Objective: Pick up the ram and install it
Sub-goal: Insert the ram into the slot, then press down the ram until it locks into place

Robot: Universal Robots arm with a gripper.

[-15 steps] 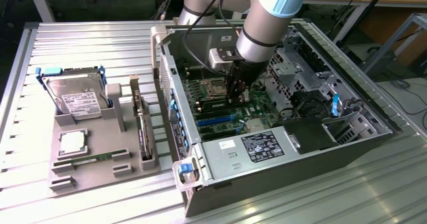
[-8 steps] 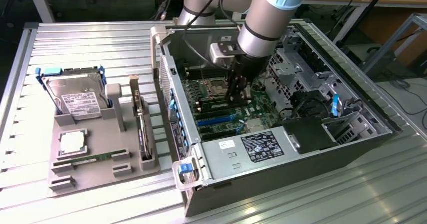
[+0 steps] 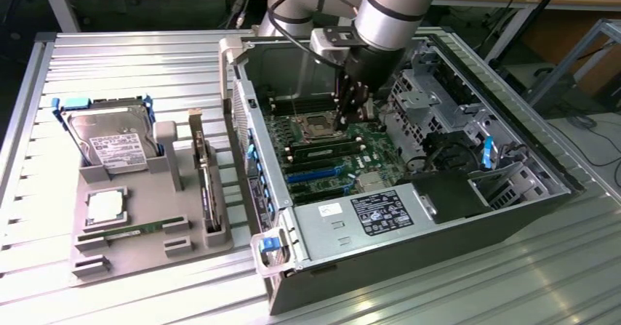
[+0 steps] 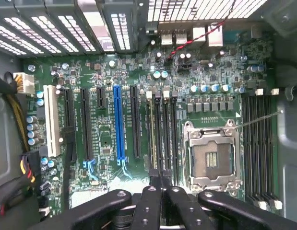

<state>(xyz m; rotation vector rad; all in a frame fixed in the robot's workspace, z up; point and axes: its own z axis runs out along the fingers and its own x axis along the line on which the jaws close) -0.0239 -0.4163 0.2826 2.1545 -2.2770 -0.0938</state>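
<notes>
Gripper (image 4: 161, 181) | fingers pressed together, holding nothing | tips by ram (image 3: 325, 149), exterior view 3 o'clock of CPU socket (image 3: 318, 126) | risk: uneven push leaves stick half-seated

Motherboard (image 4: 102, 139) is green (1 slot (image 4: 118, 122) blue), tool (image 4: 161, 184) black.

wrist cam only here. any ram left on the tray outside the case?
Observer: One green ram stick lies flat on the grey tray, at the exterior view's left.
Operator: what else is on it?
Observer: A hard drive, a processor chip and an expansion card standing on edge.
Operator: where's the gripper, seen from outside?
Observer: The gripper is down inside the open case, beside the processor socket.
</notes>
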